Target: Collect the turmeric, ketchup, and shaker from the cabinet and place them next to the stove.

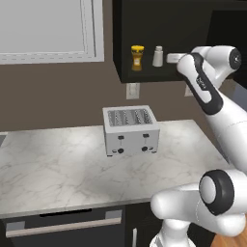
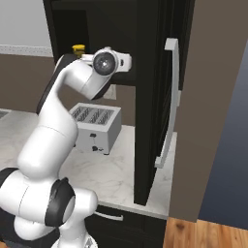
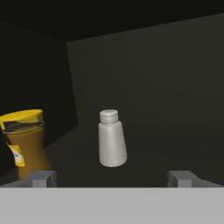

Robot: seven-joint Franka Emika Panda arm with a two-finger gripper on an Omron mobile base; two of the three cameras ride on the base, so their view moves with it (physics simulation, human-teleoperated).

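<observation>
Dark cabinet (image 3: 153, 65) shelf: one turmeric (image 3: 24, 142), one shaker (image 3: 112, 139); tool (image 3: 112, 178) spread, empty.

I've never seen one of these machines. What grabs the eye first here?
The big white arm reaching up into the black cabinet, where a yellow-capped turmeric jar and a white shaker stand side by side. Below, a silver toaster sits on the marble counter.

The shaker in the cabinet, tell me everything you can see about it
The shaker is a small white-grey bottle shape, tapering upward to a narrower ribbed cap, matte like plastic or ceramic. It stands upright on the dark shelf of the cabinet, apart from the turmeric beside it. The open gripper faces it, its fingertips short of it, nothing touching it but the shelf.
</observation>
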